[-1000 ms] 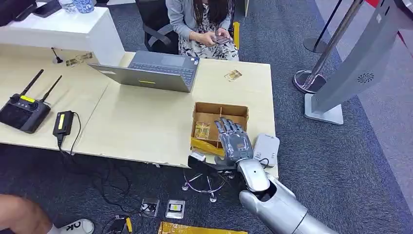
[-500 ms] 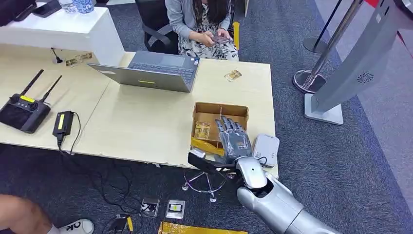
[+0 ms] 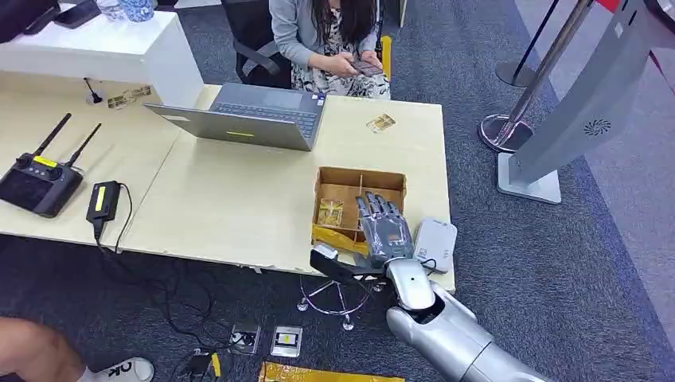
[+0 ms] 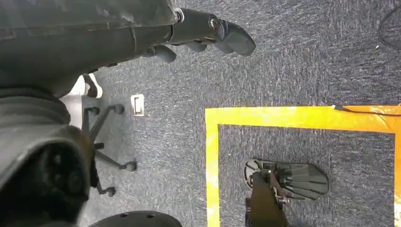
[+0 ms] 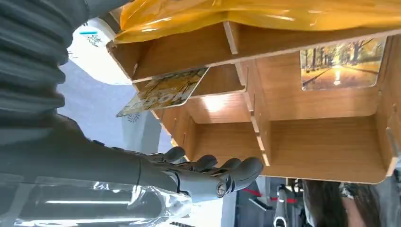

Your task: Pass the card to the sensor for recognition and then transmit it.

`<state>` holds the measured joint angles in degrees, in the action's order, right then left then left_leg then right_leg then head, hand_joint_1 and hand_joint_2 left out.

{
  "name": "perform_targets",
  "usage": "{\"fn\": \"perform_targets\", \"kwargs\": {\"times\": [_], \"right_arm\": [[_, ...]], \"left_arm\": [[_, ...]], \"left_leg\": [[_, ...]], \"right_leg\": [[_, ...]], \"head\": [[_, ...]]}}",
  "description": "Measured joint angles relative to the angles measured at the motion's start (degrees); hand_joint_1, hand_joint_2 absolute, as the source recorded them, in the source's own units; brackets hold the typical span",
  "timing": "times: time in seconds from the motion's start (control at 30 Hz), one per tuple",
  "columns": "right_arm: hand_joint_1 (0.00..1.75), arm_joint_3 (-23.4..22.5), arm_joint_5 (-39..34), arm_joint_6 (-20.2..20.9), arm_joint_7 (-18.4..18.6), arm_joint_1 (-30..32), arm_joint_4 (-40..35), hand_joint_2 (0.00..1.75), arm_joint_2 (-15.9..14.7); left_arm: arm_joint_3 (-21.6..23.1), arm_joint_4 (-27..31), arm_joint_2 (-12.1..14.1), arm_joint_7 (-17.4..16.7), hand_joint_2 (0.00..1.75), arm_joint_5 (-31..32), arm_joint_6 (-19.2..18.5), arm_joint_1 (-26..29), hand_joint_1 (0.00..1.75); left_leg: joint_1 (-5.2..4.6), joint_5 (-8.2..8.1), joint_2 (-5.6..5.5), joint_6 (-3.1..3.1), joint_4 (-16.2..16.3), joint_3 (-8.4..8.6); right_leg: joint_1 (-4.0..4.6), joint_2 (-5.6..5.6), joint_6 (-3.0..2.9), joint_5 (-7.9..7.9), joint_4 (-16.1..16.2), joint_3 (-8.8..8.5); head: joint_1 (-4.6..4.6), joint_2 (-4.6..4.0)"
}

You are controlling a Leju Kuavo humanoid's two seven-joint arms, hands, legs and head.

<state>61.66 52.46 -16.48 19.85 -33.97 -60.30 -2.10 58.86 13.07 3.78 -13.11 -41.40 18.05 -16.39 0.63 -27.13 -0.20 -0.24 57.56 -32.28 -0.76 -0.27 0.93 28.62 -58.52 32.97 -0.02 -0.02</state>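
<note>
I see plywood divided box [image 3: 360, 177] under my right hand [image 3: 385, 231], fingers spread, holding nothing. Glossy autumn-print card [image 5: 163, 91] leaning in compartment just beside fingers. Left hand [image 4: 198, 35] loosely curled, empty, over carpet.

You have one brown wooden divided box [image 3: 360, 179], three gold-printed cards [image 5: 163, 91] about it, one open grey laptop [image 3: 255, 117], and one black antenna controller [image 3: 38, 179].
</note>
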Motion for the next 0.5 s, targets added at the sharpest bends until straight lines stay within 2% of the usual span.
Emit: {"fn": "perform_targets", "kwargs": {"times": [0.03,0.07,0.5], "right_arm": [[1.50,0.00,0.00,-0.13,-0.17,0.02,0.17,1.75,0.00],[1.75,0.00,0.00,-0.20,-0.31,0.07,0.31,1.75,0.02],[1.75,-0.13,0.26,-1.59,-1.46,0.27,1.33,1.75,0.48]], "left_arm": [[0.02,0.00,-0.02,0.00,0.00,0.02,0.00,0.00,0.00],[0.04,0.00,-0.04,-0.02,0.00,0.04,-0.02,-0.01,0.00],[0.11,0.00,-0.20,-0.02,0.00,0.00,-0.07,-0.06,0.00]], "left_leg": [[0.00,0.00,0.00,0.00,0.00,0.00],[0.00,0.00,0.00,0.00,0.00,0.00],[0.00,0.00,0.00,0.00,0.00,0.01]], "right_leg": [[0.00,0.00,0.00,0.00,0.00,0.00],[0.00,0.00,0.00,0.00,0.00,0.00],[0.00,0.01,0.00,0.00,0.00,0.00]], "head": [[-0.02,0.00],[0.00,0.00],[0.00,0.00]]}}
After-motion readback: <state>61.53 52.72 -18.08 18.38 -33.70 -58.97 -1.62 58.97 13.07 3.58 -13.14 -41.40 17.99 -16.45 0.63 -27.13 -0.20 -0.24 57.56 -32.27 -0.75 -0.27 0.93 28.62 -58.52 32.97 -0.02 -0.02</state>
